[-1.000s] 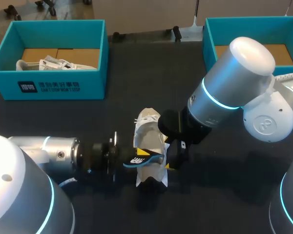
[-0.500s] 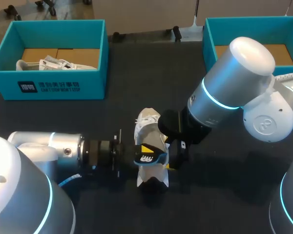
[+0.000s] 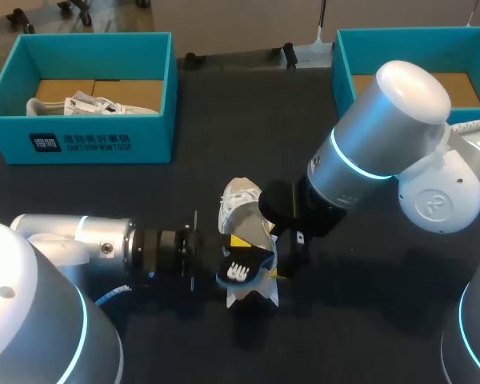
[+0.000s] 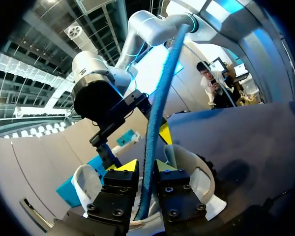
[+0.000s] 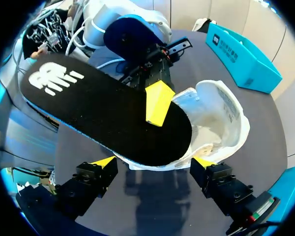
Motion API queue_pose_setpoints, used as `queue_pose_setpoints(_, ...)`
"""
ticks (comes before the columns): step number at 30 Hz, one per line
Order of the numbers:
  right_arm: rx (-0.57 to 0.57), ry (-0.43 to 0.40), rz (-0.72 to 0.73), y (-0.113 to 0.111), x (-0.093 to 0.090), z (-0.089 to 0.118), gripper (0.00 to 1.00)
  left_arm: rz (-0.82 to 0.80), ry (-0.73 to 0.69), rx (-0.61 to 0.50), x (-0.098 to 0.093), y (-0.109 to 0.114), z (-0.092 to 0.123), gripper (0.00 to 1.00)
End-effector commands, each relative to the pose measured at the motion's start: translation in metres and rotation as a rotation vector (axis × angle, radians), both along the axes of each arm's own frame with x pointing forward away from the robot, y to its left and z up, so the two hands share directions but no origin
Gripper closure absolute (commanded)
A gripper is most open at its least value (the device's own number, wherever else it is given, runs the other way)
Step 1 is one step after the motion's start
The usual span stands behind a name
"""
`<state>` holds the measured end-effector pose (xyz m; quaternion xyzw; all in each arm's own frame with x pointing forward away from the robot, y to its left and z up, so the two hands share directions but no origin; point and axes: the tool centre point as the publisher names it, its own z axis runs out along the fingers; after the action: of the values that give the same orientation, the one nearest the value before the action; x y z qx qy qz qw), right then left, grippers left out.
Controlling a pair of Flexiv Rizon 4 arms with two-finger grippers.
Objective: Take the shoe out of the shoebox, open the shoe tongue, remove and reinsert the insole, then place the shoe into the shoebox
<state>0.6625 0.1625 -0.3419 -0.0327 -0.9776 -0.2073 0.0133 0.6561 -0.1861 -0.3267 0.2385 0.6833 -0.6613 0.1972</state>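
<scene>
Vs. a sec earlier, my left hand [image 3: 230,258] had pushed in toward the shoe [image 3: 242,204] & twisted the insole [image 3: 242,270], so its black face w/ the white mark showed more fully; my right arm hadn't budged. The left hand was clamped tight on the insole, edge nipped btwn both tips, holding it over the shoe's heel end. The shoe lay on the worktop [image 3: 224,120] btwn my arms, well apart from the left shoebox [image 3: 144,128] & the right shoebox [image 3: 342,72]. My right hand [image 3: 282,260] sat against the shoe's side; couldn't tell if it gripped. I judged the shoe out & insole removed. Reinsertion was in progress, boxing still to do.
</scene>
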Motion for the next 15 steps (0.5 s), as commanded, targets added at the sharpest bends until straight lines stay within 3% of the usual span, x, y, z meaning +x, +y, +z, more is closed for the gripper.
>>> queue_pose_setpoints(1,0.000,-0.002,-0.002,0.001,-0.001,-0.001,0.00,0.005,-0.012,0.010,-0.010,0.002,0.010,0.79)
queue_pose_setpoints(12,0.000,-0.002,-0.002,0.001,-0.001,-0.001,0.00,0.000,-0.081,0.113,-0.019,-0.011,0.025,0.77)
queue_pose_setpoints(13,0.000,-0.002,-0.002,0.001,-0.001,-0.001,0.00,-0.001,-0.084,0.116,-0.019,-0.012,0.025,0.80)
queue_pose_setpoints(14,0.000,-0.002,-0.002,0.001,-0.001,-0.001,0.00,-0.002,-0.093,0.124,-0.020,-0.013,0.025,0.95)
queue_pose_setpoints(15,0.000,-0.002,-0.002,0.001,-0.001,-0.001,0.00,0.003,-0.109,0.140,-0.020,-0.013,0.025,1.00)
